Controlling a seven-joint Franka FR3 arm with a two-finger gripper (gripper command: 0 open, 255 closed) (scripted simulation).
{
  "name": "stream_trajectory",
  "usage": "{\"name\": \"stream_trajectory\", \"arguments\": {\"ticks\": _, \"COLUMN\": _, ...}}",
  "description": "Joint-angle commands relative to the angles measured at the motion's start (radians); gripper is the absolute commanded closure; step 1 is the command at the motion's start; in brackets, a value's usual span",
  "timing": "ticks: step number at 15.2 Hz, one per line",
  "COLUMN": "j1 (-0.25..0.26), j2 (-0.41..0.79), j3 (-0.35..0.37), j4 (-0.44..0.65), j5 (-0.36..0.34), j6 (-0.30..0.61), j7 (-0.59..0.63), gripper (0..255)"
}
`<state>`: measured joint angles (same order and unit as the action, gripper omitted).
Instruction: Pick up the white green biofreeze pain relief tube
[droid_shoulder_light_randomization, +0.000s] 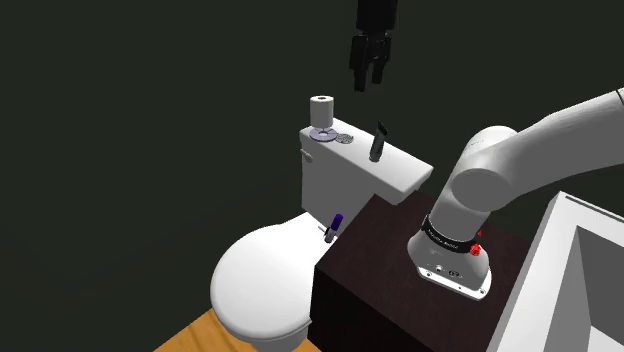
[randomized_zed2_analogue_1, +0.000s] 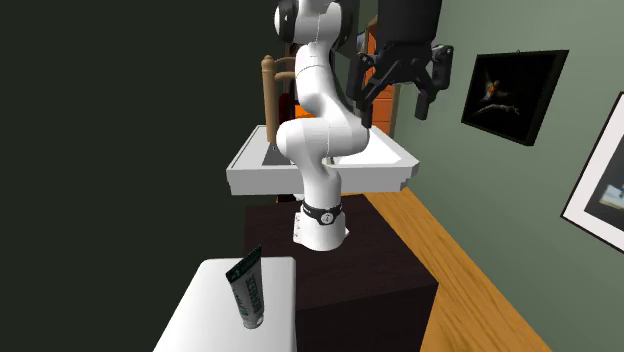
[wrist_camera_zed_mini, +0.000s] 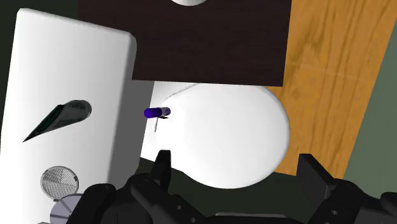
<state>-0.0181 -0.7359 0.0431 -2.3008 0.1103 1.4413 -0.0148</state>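
Observation:
The tube (droid_shoulder_light_randomization: 378, 142) is dark green and stands upright on its cap end on the white toilet tank lid (droid_shoulder_light_randomization: 395, 170). In the second exterior view the tube (randomized_zed2_analogue_1: 247, 288) rises from the lid (randomized_zed2_analogue_1: 210, 310) in the foreground. My black gripper (droid_shoulder_light_randomization: 368, 78) hangs open high above the tank, well clear of the tube and holding nothing. In the second exterior view the gripper (randomized_zed2_analogue_1: 394, 110) sits far above and to the right of the tube. From the wrist, the tube (wrist_camera_zed_mini: 60, 118) lies off to the side of the spread fingers (wrist_camera_zed_mini: 162, 162).
A paper roll (droid_shoulder_light_randomization: 321, 108) and two flat round discs (droid_shoulder_light_randomization: 325, 135) share the tank lid. Below are the toilet seat (droid_shoulder_light_randomization: 265, 285), a purple object and the dark stand (droid_shoulder_light_randomization: 380, 250). A white sink (randomized_zed2_analogue_1: 320, 165) stands beside the arm.

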Motion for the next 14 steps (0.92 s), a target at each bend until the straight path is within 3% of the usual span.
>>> {"name": "stream_trajectory", "arguments": {"ticks": 1, "j1": 0.0, "j2": 0.0, "j3": 0.0, "j4": 0.0, "j5": 0.0, "j6": 0.0, "j7": 0.0, "gripper": 0}}
{"name": "stream_trajectory", "arguments": {"ticks": 14, "j1": -0.229, "j2": -0.05, "j3": -0.032, "j4": -0.357, "j5": -0.148, "j6": 0.524, "j7": 0.203, "gripper": 0}}
